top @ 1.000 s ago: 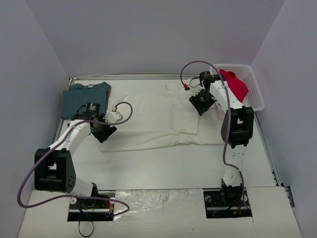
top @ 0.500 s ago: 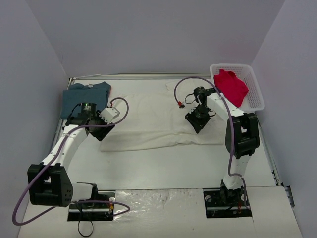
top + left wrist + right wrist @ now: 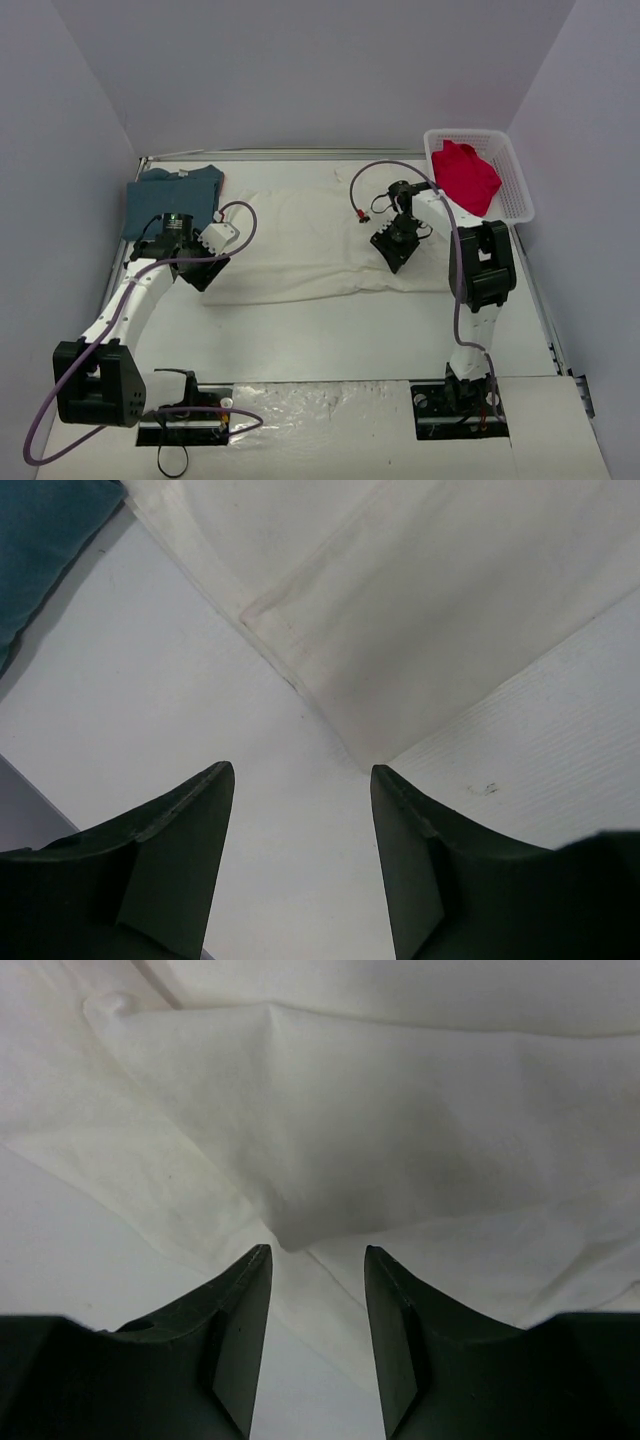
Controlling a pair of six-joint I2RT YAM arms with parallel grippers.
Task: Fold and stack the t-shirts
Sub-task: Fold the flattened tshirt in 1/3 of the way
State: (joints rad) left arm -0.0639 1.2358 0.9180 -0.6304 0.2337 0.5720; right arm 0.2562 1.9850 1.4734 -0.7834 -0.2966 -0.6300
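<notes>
The cream-white t-shirt (image 3: pixel 320 240) lies spread across the middle of the table, partly folded. My left gripper (image 3: pixel 205 268) hovers at its near-left corner; in the left wrist view the gripper (image 3: pixel 300 775) is open over bare table, with the shirt's corner (image 3: pixel 400 660) just ahead of the fingertips. My right gripper (image 3: pixel 392 250) is low over the shirt's right part; in the right wrist view it (image 3: pixel 318 1252) is open with a folded edge of the white cloth (image 3: pixel 330 1150) just beyond its tips. The teal-blue t-shirt (image 3: pixel 170 195) lies folded at the back left. The red t-shirt (image 3: pixel 468 175) sits in the basket.
The white lattice basket (image 3: pixel 515 190) stands at the back right corner. A raised rail (image 3: pixel 240 154) runs along the table's far edge, and grey walls close in on both sides. The teal cloth (image 3: pixel 40 530) shows at the upper left of the left wrist view.
The right gripper has come nearer and leftward over the white shirt's right part. The left gripper stayed near the white shirt's near-left corner.
</notes>
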